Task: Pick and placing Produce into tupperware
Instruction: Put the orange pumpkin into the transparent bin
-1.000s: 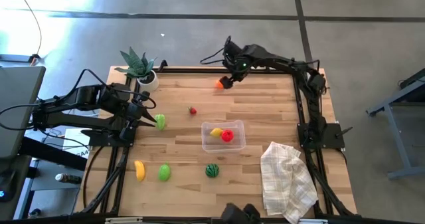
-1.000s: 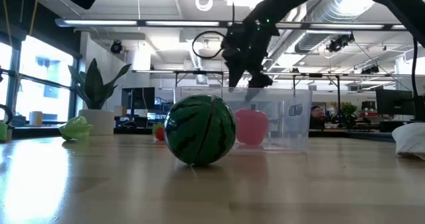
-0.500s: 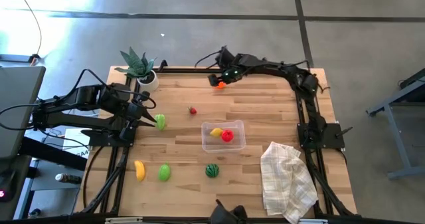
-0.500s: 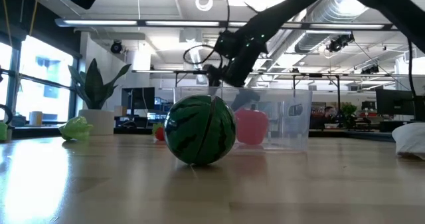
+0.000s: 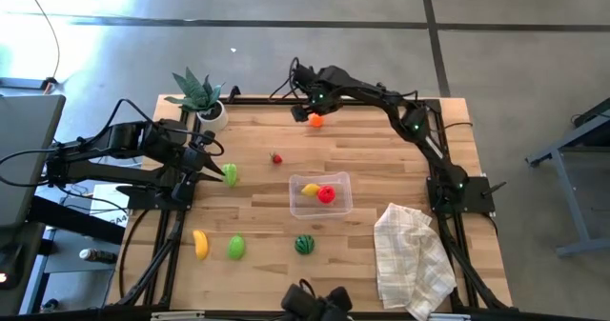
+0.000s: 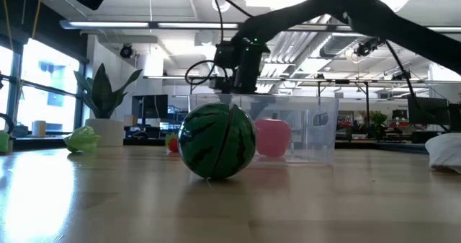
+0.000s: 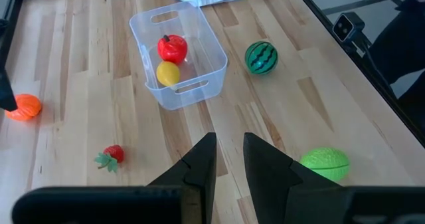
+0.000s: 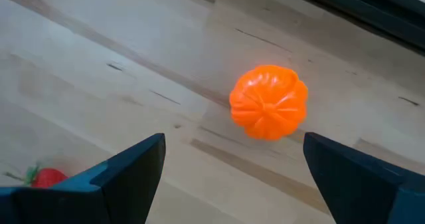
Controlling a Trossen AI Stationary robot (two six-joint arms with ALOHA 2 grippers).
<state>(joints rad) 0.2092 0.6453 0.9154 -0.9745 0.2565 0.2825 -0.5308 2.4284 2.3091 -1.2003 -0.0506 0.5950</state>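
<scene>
The right gripper (image 8: 229, 177) hangs over the far edge of the surface (image 5: 381, 159), fingers spread wide, the orange (image 8: 268, 111) lying free just ahead of the gap between them. The left gripper (image 7: 229, 161) waits with fingers nearly closed and seemingly empty; beyond them stands the tupperware (image 7: 199, 84), holding a red apple (image 7: 172, 48) and lemon (image 7: 167, 72).

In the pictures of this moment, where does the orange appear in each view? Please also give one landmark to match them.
High view: the orange lies near the table's far edge, under the right gripper.
Low view: not visible.
Left wrist view: at the left edge.
Right wrist view: centre, between the open fingers.
Landmark: the strawberry lies between the orange and the tupperware.
</scene>
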